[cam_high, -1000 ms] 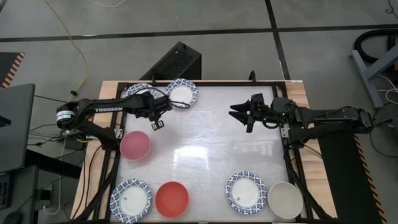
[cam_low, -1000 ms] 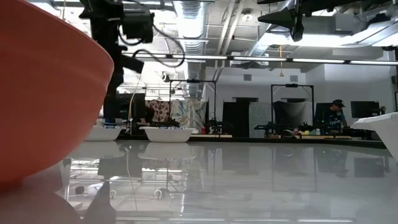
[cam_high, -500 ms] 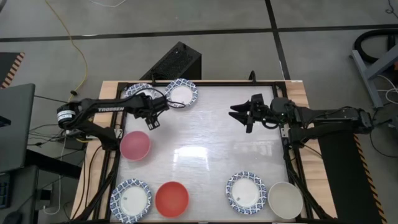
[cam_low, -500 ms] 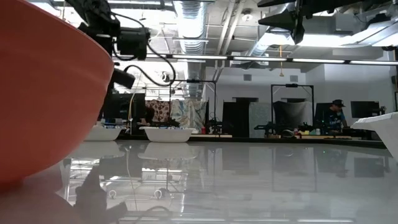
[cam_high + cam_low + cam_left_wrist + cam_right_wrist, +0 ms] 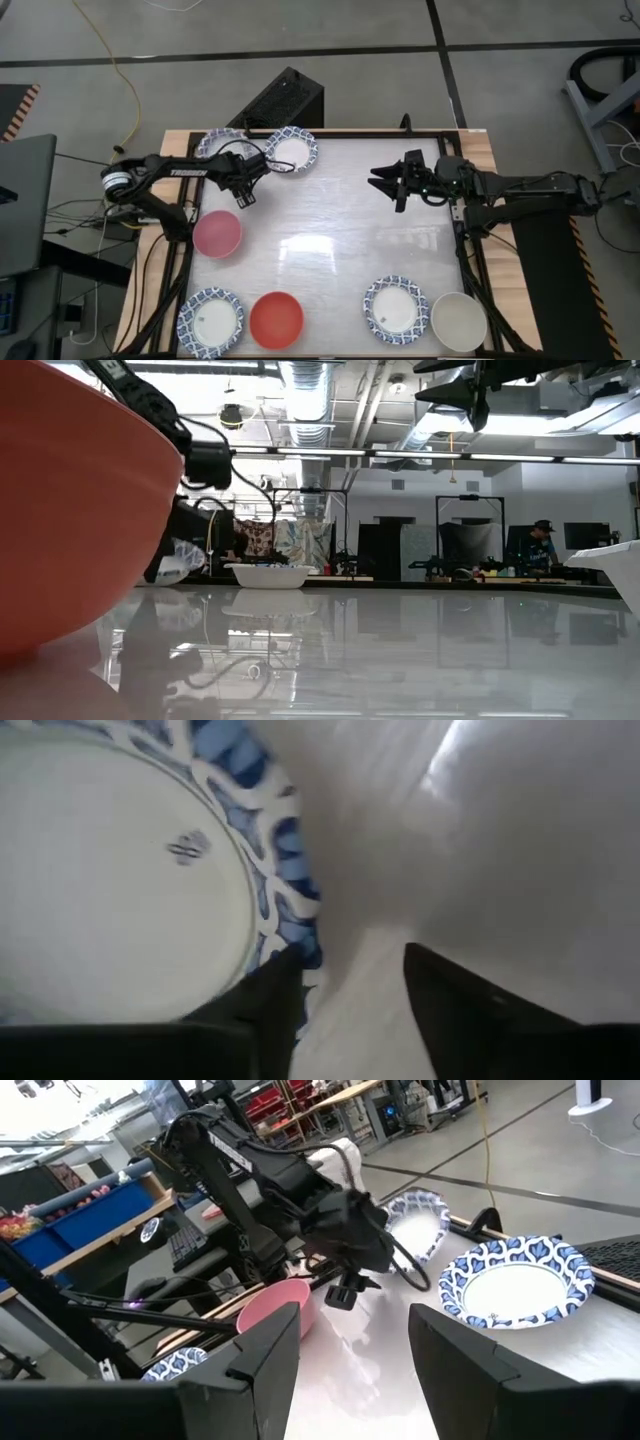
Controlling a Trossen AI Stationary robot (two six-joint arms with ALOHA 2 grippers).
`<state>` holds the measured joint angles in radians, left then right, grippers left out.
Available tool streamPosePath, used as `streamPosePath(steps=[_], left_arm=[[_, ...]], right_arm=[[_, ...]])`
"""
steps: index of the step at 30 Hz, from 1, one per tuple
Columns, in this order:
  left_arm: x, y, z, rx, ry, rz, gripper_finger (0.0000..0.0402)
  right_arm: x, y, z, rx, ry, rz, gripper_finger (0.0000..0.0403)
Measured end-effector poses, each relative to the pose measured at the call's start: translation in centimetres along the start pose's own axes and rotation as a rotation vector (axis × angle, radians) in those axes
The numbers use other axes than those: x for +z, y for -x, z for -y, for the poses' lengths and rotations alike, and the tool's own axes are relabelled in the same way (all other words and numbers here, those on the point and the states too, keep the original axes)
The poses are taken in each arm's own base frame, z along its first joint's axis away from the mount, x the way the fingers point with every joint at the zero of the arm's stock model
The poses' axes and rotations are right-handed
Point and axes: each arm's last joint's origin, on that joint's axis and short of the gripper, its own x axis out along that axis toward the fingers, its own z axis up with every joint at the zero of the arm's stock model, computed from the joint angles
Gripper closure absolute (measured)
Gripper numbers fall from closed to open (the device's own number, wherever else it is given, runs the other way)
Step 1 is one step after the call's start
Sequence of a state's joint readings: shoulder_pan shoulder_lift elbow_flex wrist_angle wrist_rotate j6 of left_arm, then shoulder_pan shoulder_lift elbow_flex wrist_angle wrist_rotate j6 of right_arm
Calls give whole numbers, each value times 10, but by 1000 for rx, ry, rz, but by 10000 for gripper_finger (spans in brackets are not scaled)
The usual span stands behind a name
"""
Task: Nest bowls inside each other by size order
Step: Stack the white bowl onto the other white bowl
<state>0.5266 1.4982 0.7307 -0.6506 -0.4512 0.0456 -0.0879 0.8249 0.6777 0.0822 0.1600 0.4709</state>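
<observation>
My left gripper (image 5: 350, 960) (image 5: 245, 185) is open and points steeply down at the near side of the far-left blue-and-white bowl (image 5: 215, 143) (image 5: 120, 870). One finger (image 5: 265, 1005) stands over the bowl's rim (image 5: 290, 890), the other (image 5: 450, 1010) over bare table. A second blue-rimmed bowl (image 5: 292, 150) rests beside it. The pink bowl (image 5: 217, 233) sits nearer. Along the near edge stand a blue-rimmed bowl (image 5: 210, 320), the red bowl (image 5: 276, 320), another blue-rimmed bowl (image 5: 396, 308) and the cream bowl (image 5: 459, 322). My right gripper (image 5: 385, 183) (image 5: 350, 1370) waits open and level above the table's right half. My left gripper comes at the far-left bowl's rim (image 5: 300, 955) slanting down from above, one finger inside the rim line and one outside. Whether either finger touches the bowl, I cannot tell.
The glossy white tabletop (image 5: 330, 240) lies bare between the bowls. A black frame (image 5: 460, 240) runs around it. A black box (image 5: 285, 100) stands beyond the far edge. People and benches show in the room behind.
My left gripper has sunk from high above the table down to bowl height and has shifted toward the far-left bowl, which it now hides in the low view. That bowl has shifted slightly and tipped up; no other bowl has moved.
</observation>
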Motion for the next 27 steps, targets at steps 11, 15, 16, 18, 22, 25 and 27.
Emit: streamPosePath(steps=[11,15,16,18,22,25,27], left_arm=[[-1,7,2,-68,67,-9,398],[-4,31,-1,-130,193,90,401],[-6,38,-3,-153,235,122,401],[-10,54,-7,-191,326,192,401],[-23,82,-20,-252,490,319,401],[-32,96,-25,-325,510,383,401],[-35,102,-24,-372,451,414,396]], right_arm=[[0,0,0,0,0,1,193],[0,0,0,0,0,0,193],[0,0,0,0,0,0,193],[0,0,0,0,0,1,193],[0,0,0,0,0,0,193],[-1,0,0,-4,2,-6,193],[-2,0,1,-10,3,-17,193]])
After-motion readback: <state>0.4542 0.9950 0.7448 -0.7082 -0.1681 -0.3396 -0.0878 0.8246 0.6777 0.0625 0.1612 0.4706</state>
